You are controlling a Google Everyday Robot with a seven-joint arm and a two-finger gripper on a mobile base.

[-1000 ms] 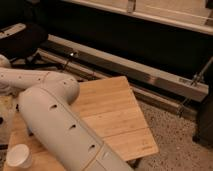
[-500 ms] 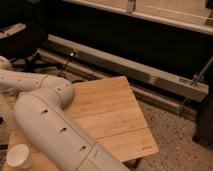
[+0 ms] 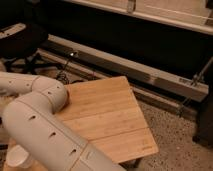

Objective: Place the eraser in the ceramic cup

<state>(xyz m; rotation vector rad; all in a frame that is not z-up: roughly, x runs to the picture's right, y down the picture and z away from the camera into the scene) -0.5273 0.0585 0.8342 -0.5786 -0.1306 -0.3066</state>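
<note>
The gripper is lying out of view past the left edge, where the thin end of the white arm (image 3: 47,130) is running off, so its state cannot be told. Toward that same side, a black office chair (image 3: 22,40) is standing at the upper left, and the white cup (image 3: 17,157) is sitting upright at the bottom left corner, just beside the thick arm segment. The eraser is not showing anywhere. The arm is bending at its elbow and sweeping down to the bottom edge, covering the left part of the wooden table (image 3: 110,115). Further right, a long metal rail (image 3: 130,67) is running behind the table, and speckled floor (image 3: 175,140) is showing beyond the table's right corner.
</note>
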